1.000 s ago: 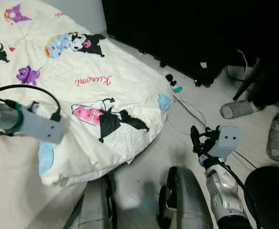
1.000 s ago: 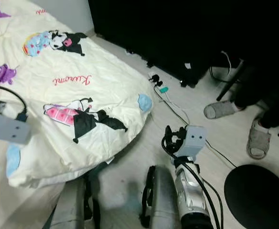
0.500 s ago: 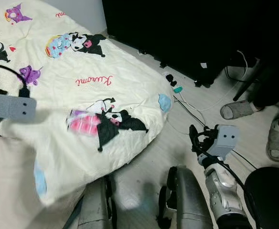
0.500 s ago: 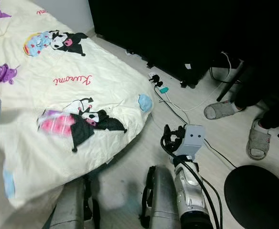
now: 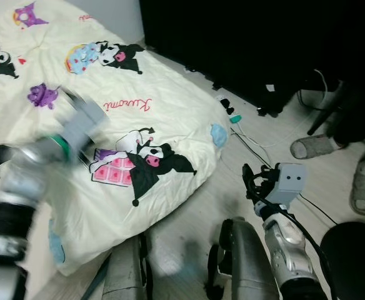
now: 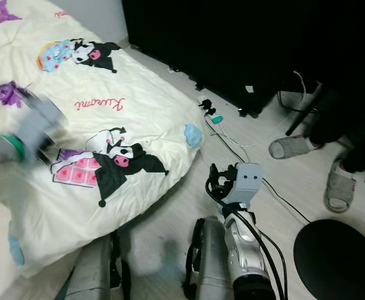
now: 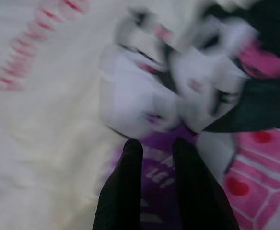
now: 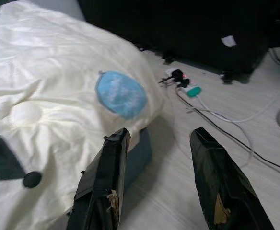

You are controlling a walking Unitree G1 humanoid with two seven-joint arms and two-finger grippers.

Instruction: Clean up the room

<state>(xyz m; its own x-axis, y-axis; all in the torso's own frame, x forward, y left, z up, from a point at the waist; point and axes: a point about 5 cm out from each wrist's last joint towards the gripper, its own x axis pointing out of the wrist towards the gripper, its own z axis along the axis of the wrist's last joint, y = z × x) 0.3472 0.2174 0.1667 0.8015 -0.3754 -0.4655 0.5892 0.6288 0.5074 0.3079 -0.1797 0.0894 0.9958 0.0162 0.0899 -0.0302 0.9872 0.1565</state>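
Note:
A cream blanket (image 5: 164, 119) printed with cartoon characters lies spread over a bed, its corner hanging over the edge above the floor. My left gripper (image 5: 82, 122), blurred by motion, is over the blanket beside the black-and-pink character print (image 5: 142, 162). In the left wrist view its fingers (image 7: 130, 158) stand only narrowly apart just above the print, with nothing between them. My right gripper (image 5: 254, 181) is held over the wooden floor beside the bed corner. It is open and empty (image 8: 159, 136), pointing at the blanket's blue patch (image 8: 121, 93).
A white power strip (image 5: 226, 107) with trailing cables lies on the floor by a black cabinet (image 5: 245, 44). A person's feet in grey slippers (image 5: 310, 145) stand at the right. A round black seat (image 5: 351, 250) is at the lower right. My legs (image 5: 245, 262) stand close to the bed.
My left arm swung from the far left back over the blanket, toward the printed character. The blanket, stretched leftward half a second ago, has settled. The right arm barely moved.

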